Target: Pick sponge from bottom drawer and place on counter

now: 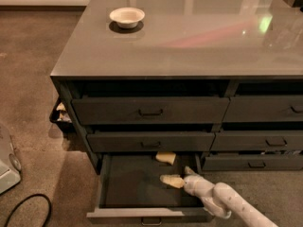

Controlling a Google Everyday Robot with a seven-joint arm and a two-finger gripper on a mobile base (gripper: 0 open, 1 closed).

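Note:
The bottom drawer [128,188] of the left column is pulled out. The pale yellow sponge [165,157] lies flat at the drawer's back edge, partly under the drawer above. My gripper [171,180] reaches into the drawer from the lower right on its white arm [222,200]. Its pale tip hovers over the drawer floor, a short way in front of the sponge and apart from it. The glossy grey counter [189,41] spans the top of the cabinet.
A white round bowl [127,17] stands on the counter's far left. The other drawers are shut or nearly shut. A black cable [26,209] and a white object [7,164] lie on the carpet at left. A dark bin [59,117] sits beside the cabinet.

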